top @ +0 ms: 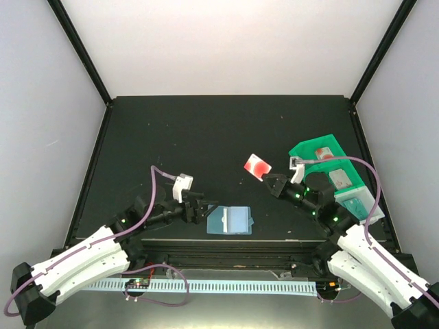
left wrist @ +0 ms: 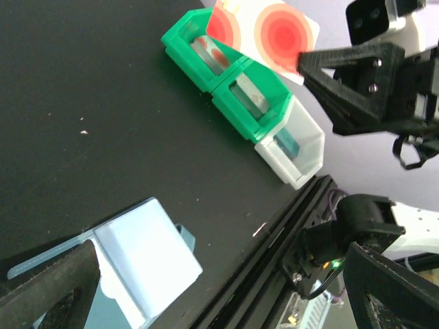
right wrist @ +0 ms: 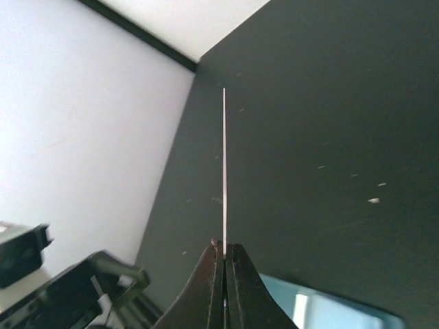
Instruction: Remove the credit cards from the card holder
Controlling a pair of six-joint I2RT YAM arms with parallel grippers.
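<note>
The light-blue card holder (top: 230, 221) lies open and flat near the table's front edge; it also shows in the left wrist view (left wrist: 140, 253) and the right wrist view (right wrist: 322, 308). My left gripper (top: 199, 208) is open just left of the holder, with one finger (left wrist: 48, 288) at its edge. My right gripper (top: 273, 181) is shut on a white card with a red blotch (top: 258, 165) and holds it above the table. That card shows edge-on in the right wrist view (right wrist: 223, 171) and face-on in the left wrist view (left wrist: 271, 34). I cannot tell whether cards are inside the holder.
A green compartment tray (top: 312, 147) with a white end section stands at the right, behind my right arm. Its sections hold a reddish card (top: 324, 155), a grey card (top: 341, 179) and a teal card (top: 355, 204). The table's black front rail (top: 226, 243) runs just below the holder.
</note>
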